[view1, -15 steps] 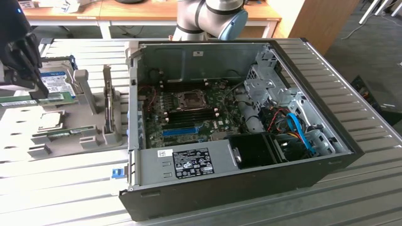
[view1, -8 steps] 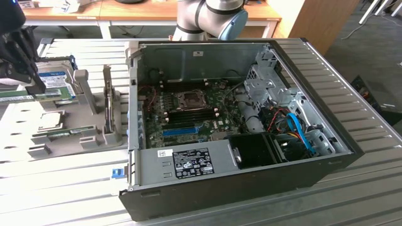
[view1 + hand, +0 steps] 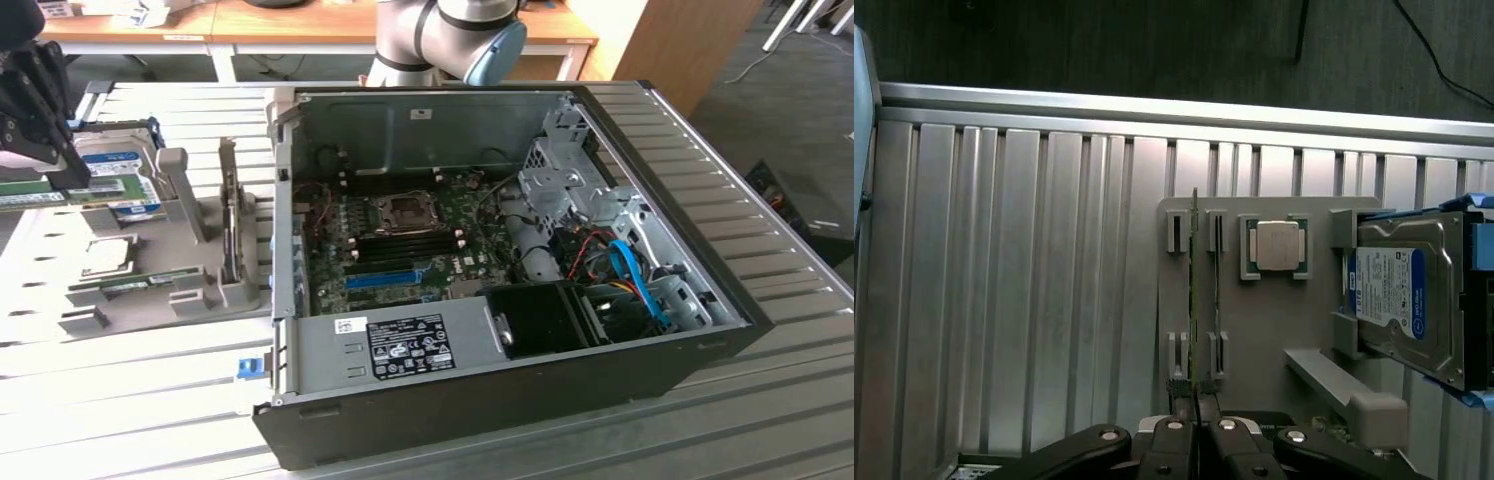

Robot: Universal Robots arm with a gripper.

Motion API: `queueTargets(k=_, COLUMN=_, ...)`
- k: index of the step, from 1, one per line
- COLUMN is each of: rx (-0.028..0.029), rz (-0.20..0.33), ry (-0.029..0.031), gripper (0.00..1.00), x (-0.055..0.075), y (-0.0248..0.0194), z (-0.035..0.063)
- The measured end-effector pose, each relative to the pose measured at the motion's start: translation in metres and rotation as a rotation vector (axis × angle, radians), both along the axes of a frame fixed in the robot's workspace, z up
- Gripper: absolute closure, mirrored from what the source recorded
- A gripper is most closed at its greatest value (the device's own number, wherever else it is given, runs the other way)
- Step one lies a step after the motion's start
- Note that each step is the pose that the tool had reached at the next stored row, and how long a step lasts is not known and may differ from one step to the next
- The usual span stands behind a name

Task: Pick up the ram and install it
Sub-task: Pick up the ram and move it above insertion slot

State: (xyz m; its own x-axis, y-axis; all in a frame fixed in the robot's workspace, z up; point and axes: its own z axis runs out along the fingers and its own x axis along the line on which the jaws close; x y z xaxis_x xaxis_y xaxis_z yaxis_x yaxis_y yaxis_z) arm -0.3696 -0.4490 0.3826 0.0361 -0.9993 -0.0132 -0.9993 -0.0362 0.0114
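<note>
Since the gripper [image 3: 1196, 420] is clamped shut on the ram [image 3: 30, 196] above its holder [image 3: 1274, 330], pick-up looks done; installing needs careful slot alignment.

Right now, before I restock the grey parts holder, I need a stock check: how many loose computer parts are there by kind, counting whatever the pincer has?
Ram sticks: 2, the ram gripped in the shut pincer and a spare stick slotted in the grey holder
Hard drive: 1
Processor chip: 1
Expansion card: 1
Total: 5
</note>
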Motion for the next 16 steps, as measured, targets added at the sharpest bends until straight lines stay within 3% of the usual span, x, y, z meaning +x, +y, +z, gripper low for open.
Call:
queueTargets(k=7, rx=-0.0002, rz=0.000, ry=0.0004, gripper=0.88, x=0.001, y=-0.0001, z=0.0003)
queueTargets(k=16, rx=0.0000, rz=0.000, ry=0.0001, gripper=0.88, x=0.018, y=0.0000, z=0.0001)
